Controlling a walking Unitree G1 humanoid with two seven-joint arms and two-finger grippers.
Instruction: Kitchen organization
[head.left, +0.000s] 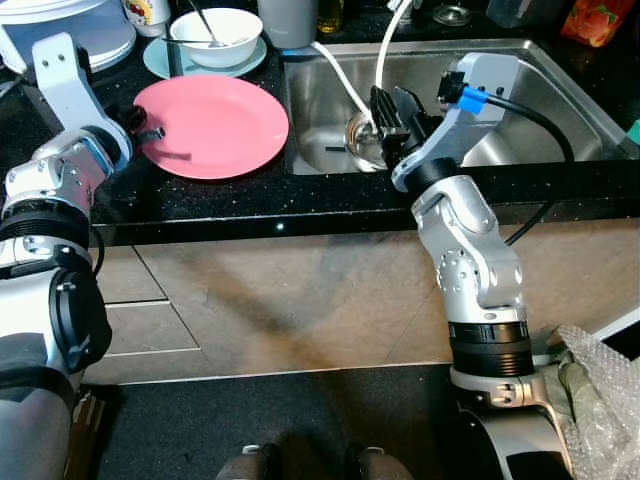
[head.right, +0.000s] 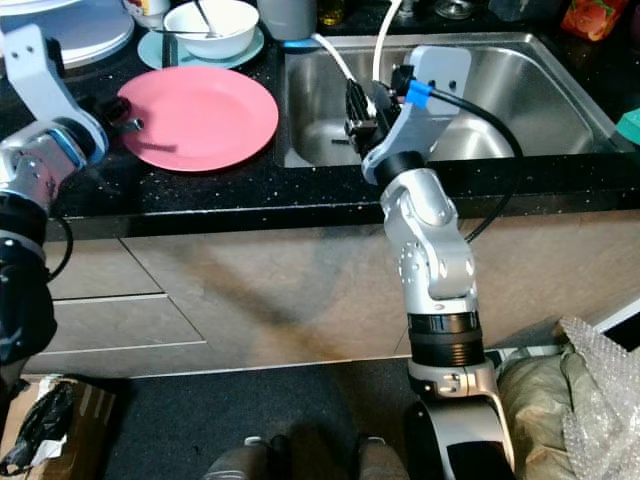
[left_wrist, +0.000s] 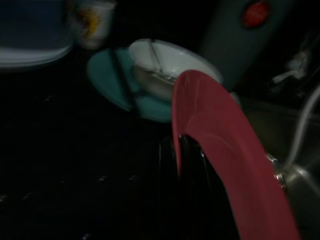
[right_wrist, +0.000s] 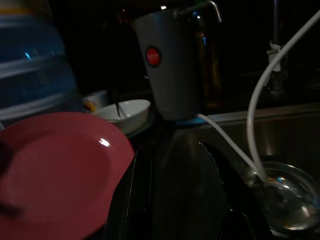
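While the black speckled counter (head.left: 230, 205) runs across in front of the robot, the steel sink (head.left: 560, 95) sits sunk into it, and the right gripper (head.left: 392, 112) hangs over the sink's left half with its fingers a little apart and nothing between them. Just beyond those fingers a small glass bowl (right_wrist: 285, 200) rests on the sink floor, with a white hose (head.left: 340, 75) trailing down to it. Past the gripper, at the back rim of the sink, stands a grey jug (right_wrist: 172, 65) bearing a round red label; the writing on it is too small to read.

Over on the counter the left gripper (head.left: 150, 133) is at the near-left edge of the pink plate (head.left: 215, 125). From the left wrist view the plate's rim crosses right over the black fingers, but it is too dark to tell whether they pinch it.

Beyond the plate sits a white bowl (head.left: 217, 37) on a teal saucer (head.left: 160, 60), a utensil leaning inside. A printed mug (left_wrist: 92, 22) stands farther back, its picture blurred. Top left, a blue-and-white container (right_wrist: 30, 65) is cut off at the edge.
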